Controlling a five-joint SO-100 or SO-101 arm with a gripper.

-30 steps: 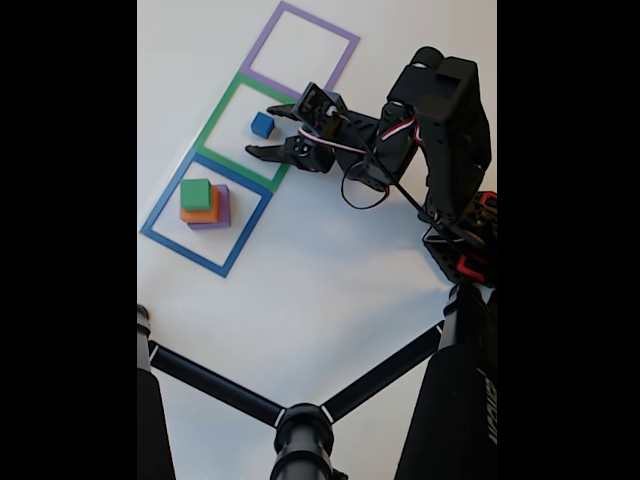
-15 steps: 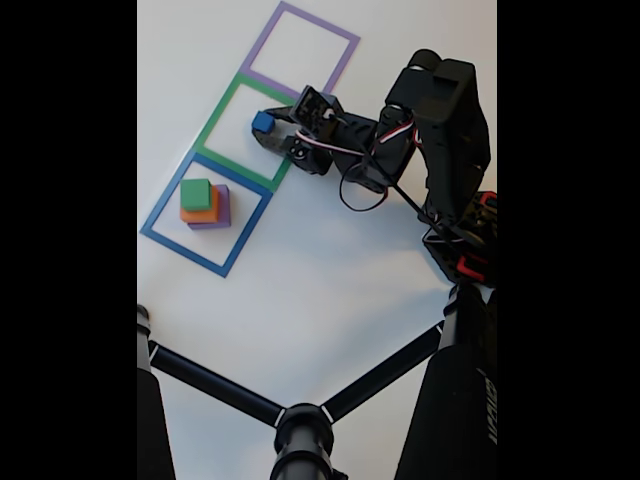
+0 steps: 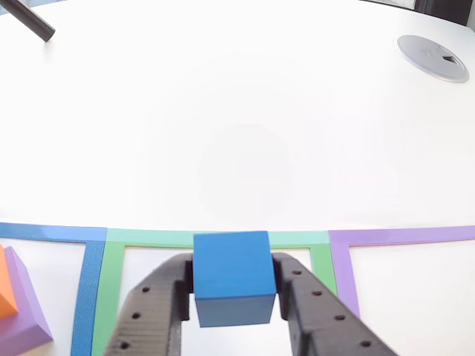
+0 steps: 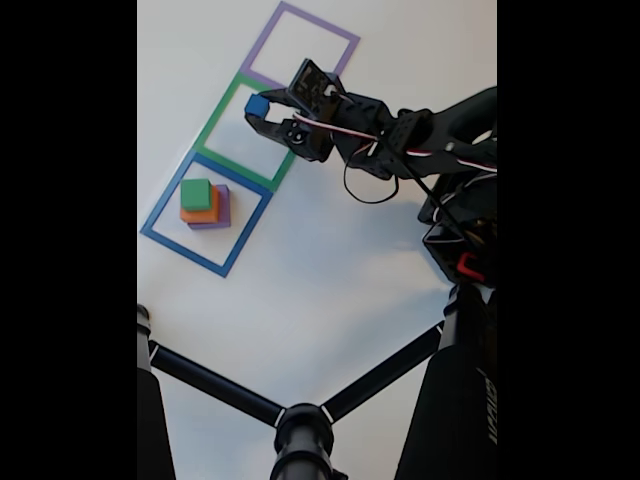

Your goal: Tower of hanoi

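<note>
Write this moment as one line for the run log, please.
gripper: shut on blue cube | cube over green outline | stack green block, orange block, purple block in blue outline

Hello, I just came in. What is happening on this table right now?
A robot arm is playing Tower of Hanoi. Its gripper is shut on the blue cube, holding it over the green outline. The other three blocks sit stacked inside the blue outline: the green block on top, the orange block under it, the purple block at the bottom. The purple outline has no block in it.
</note>
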